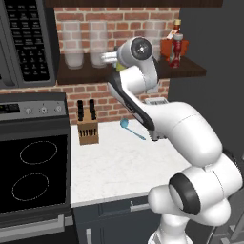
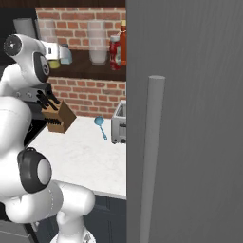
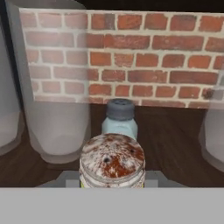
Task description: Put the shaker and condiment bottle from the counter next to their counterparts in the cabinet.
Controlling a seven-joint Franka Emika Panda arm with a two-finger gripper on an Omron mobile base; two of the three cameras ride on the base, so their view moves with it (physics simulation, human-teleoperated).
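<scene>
My gripper [image 3: 112,180] is shut on the yellow-green shaker [image 3: 112,161], whose mottled rust-red and white cap rises between the fingertips. Just behind it on the dark wooden cabinet shelf [image 3: 175,144] stands the pale blue shaker [image 3: 120,120]. From the right base, the held shaker [image 2: 54,63] hangs at the shelf's front edge beside the pale blue shaker [image 2: 66,56]. Further right on the shelf [image 1: 190,71], the red condiment bottle [image 1: 177,51] stands upright against the squat orange-red flask [image 1: 167,46]. The arm's wrist partly hides the gripper [image 1: 116,61] from the left base.
Tall glass jars [image 3: 52,87] flank the shakers on the shelf. A black microwave [image 1: 24,43] hangs above the stove [image 1: 33,176]. On the counter are a knife block [image 1: 87,126], a blue scoop [image 1: 131,127] and a toaster [image 2: 118,124]. A grey door with a handle [image 2: 154,142] stands at right.
</scene>
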